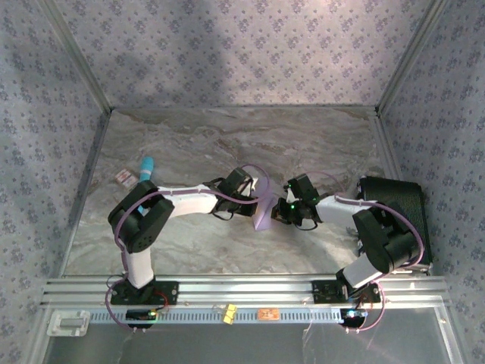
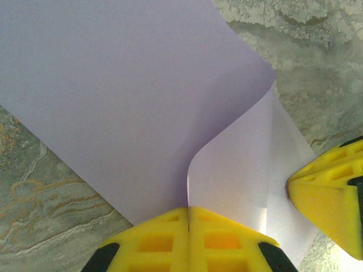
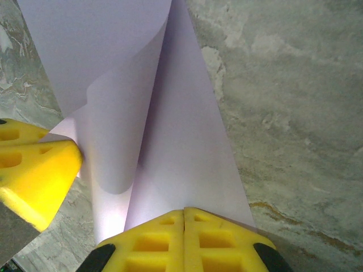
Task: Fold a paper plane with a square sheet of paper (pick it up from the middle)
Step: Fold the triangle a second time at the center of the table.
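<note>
Paper sheet (image 2: 142,102) curls between left tool (image 2: 188,220) and right tool (image 3: 183,220), both clamping it.

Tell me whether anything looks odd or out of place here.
The square sheet of paper is pinched by both the left pincer and the right pincer, and it bows into a loose curl instead of lying flat. A teal item lies apart, far to the left.

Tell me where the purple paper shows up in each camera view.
Top external: paper, small, near the picture's centre.
Left wrist: paper across the top left and centre, curling at the right.
Right wrist: paper from the top left down to bottom centre.
Shared landmark: the marbled table.
</note>
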Controlling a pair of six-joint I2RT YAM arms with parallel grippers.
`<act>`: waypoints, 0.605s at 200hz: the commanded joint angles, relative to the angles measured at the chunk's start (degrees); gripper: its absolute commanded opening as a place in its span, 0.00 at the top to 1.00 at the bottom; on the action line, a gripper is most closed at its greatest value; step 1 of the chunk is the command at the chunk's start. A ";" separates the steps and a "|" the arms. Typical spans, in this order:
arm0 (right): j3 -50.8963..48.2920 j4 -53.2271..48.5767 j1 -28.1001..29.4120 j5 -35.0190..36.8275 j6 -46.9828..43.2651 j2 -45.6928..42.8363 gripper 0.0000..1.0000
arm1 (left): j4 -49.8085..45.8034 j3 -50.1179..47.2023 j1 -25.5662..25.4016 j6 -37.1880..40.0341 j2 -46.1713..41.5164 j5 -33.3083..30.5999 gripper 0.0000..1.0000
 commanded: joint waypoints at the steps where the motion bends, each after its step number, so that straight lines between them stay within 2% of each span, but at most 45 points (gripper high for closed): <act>1: -1.54 -3.18 -0.34 1.40 -0.16 -0.08 0.94 | 0.26 0.53 0.39 0.02 1.51 -0.37 1.00; 121: -1.28 -1.98 -0.53 0.62 0.36 -0.51 0.93 | 1.09 -1.94 0.39 -0.95 0.94 -0.58 1.00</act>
